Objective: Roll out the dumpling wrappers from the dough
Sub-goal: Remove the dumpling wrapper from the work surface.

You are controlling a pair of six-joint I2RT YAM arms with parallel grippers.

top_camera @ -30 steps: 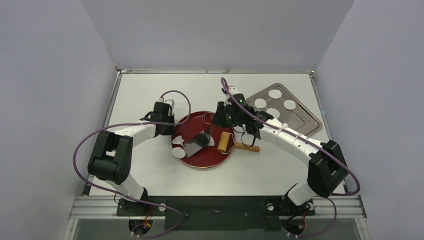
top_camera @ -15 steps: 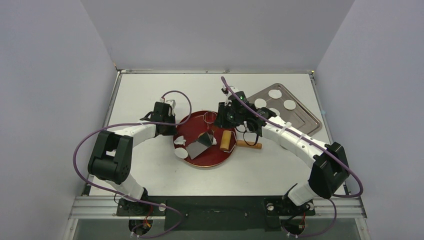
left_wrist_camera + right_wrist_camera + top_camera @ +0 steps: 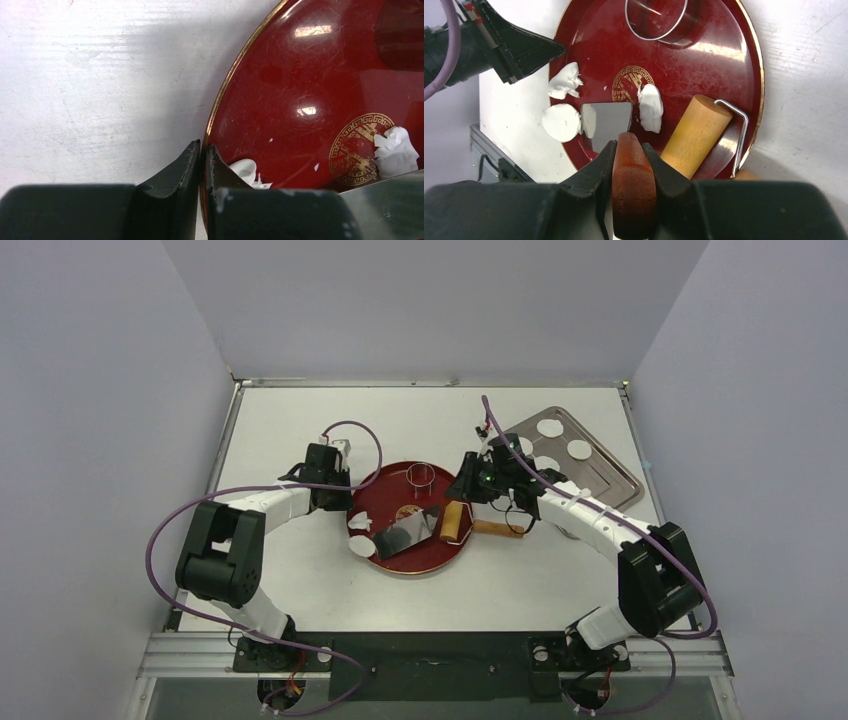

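A red plate (image 3: 430,552) holds the dough: a white lump (image 3: 650,107) near the middle, ragged scraps (image 3: 564,81) at the left rim, and a round flat piece (image 3: 560,122) on the near-left rim. My left gripper (image 3: 202,150) is shut on the plate's left rim (image 3: 220,107). My right gripper (image 3: 626,142) is shut on the brown handle (image 3: 634,185) of a scraper; its metal blade (image 3: 606,122) rests in the plate beside the lump. Several dumpling wrappers (image 3: 579,449) lie on a metal tray (image 3: 605,480) at the back right.
A wooden roller (image 3: 455,523) with a wire frame lies on the plate's right rim, its handle (image 3: 497,530) on the table. A metal ring cutter (image 3: 422,477) stands at the plate's far side. The right arm (image 3: 590,520) reaches across in front of the tray.
My right gripper has drawn back to the right with the scraper, and the blade now lies flatter in the plate. The left gripper has stayed on the rim.
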